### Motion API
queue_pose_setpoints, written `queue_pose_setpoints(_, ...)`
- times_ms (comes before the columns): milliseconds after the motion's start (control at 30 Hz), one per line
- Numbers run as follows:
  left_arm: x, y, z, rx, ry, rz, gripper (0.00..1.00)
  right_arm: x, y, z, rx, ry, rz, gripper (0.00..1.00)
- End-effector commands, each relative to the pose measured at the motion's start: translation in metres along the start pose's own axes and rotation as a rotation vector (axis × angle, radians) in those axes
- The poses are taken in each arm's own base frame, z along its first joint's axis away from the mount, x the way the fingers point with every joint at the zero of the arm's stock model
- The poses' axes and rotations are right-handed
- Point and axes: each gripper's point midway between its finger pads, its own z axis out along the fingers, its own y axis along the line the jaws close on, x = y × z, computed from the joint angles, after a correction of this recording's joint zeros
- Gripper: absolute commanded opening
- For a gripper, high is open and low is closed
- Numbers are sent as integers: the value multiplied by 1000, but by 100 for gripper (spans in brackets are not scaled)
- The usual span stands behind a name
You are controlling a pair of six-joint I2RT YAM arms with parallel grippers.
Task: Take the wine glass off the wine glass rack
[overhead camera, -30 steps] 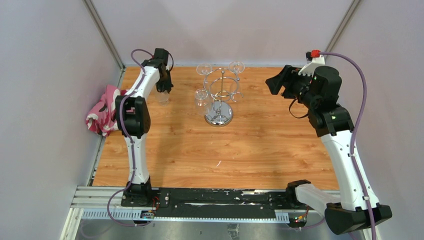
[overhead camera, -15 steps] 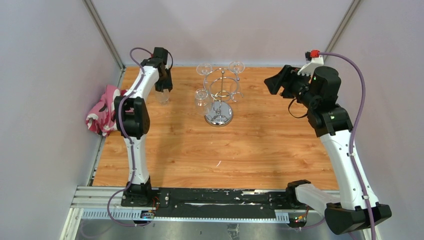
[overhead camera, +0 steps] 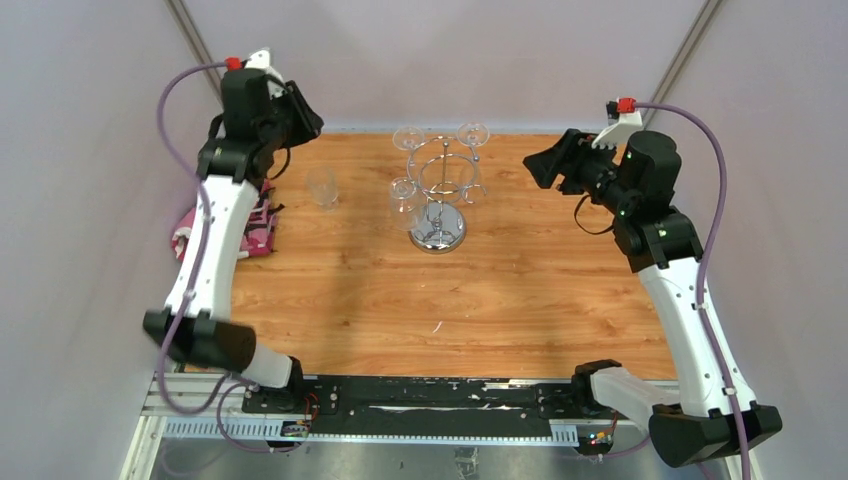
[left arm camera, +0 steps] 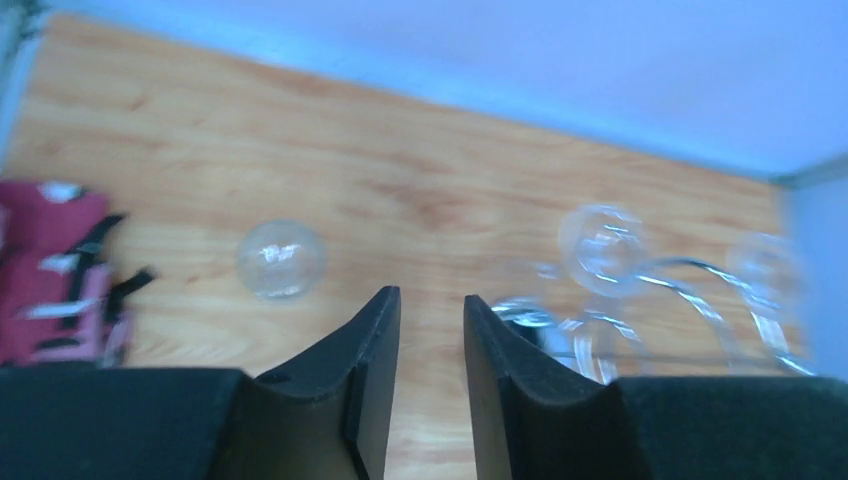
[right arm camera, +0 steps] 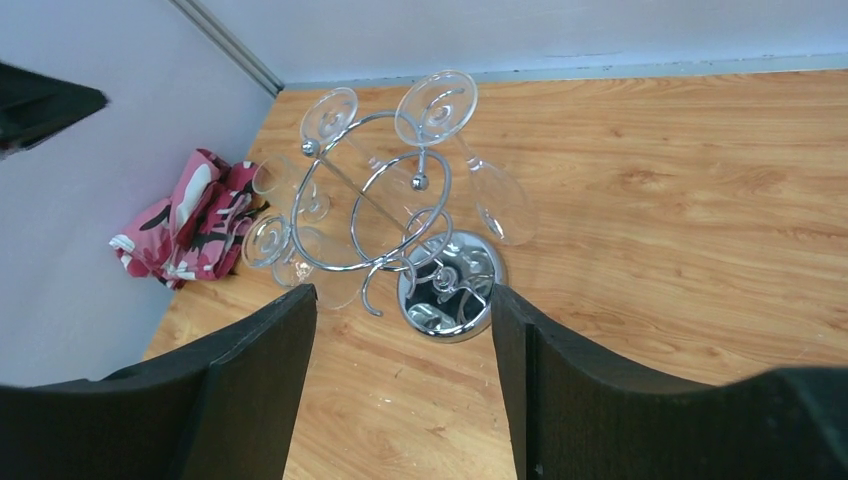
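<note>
At table (overhead camera: 350, 300) centre, shiny chrome wire rack (overhead camera: 437, 232)

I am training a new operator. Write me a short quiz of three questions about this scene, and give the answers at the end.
1. How many wine glasses hang on the rack?
2. True or false: the left claw holds a glass.
3. What stands on the table between the pink cloth and the rack? A) a bottle B) a wine glass C) a bowl

Key:
1. Three.
2. False. It is open and nothing is between its fingers.
3. B.
</note>
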Motion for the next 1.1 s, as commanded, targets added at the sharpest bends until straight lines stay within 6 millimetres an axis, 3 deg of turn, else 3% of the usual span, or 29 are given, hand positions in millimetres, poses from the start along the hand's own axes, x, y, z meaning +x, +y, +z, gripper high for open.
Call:
queue_pose_setpoints(0,-4,-87,-66,484,-142,-181,35,-5,10,5,-72,8,-12,68)
queue_pose_setpoints(100,20,-114,-96,633,-145,-258,43,-8,17,8,-107,26,-30,69)
queue_pose_setpoints(200,45,-124,-105,713,-102,-318,46,-8,23,9,-135,41,-41,70)
queue_pose_setpoints(433,101,-121,-79,706,11,-457,47,1,31,10,-164,59,-57,71)
queue_pose_setpoints(1067,131,-120,-35,650,95,-466,47,5,22,8,-121,42,-62,72)
